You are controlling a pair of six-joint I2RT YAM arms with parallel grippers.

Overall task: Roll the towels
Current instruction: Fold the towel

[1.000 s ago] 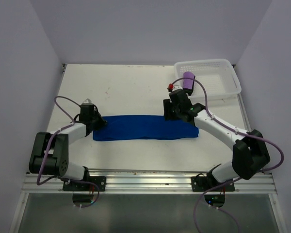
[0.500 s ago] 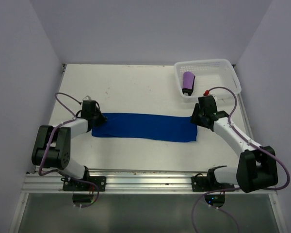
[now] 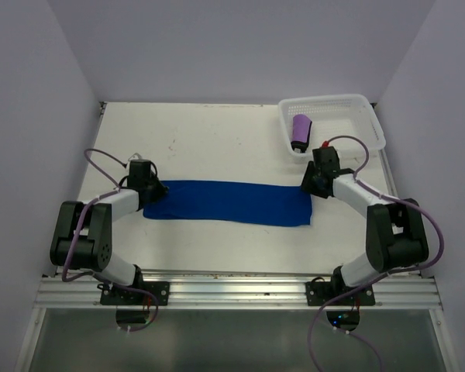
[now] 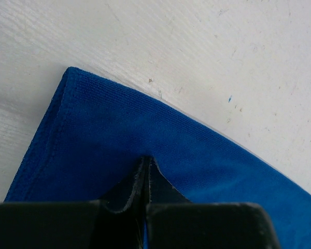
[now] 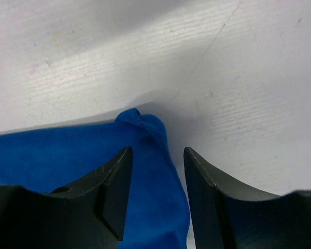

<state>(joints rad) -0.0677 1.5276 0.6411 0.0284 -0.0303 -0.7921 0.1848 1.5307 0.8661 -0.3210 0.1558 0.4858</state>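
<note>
The bright blue towel [image 3: 225,201] lies flat as a long strip across the middle of the table. My left gripper [image 3: 155,190] sits low at its left end, with the jaws pressed together on the blue towel [image 4: 93,135] and the tips [image 4: 146,162] meeting on the cloth. My right gripper [image 3: 307,186] is open at the strip's far right corner. Its two fingers straddle the towel's edge [image 5: 160,171] without pinching it. A purple cylinder with a dark end lies inside the white mesh basket [image 3: 372,116].
The basket stands at the back right corner of the white table [image 3: 217,143], just behind my right gripper. Plain walls close in the left, right and back sides. A metal rail [image 3: 232,291] runs along the near edge.
My right gripper moved from the right part of the blue towel to its right end. The towel's left end and my left gripper shifted slightly left.
</note>
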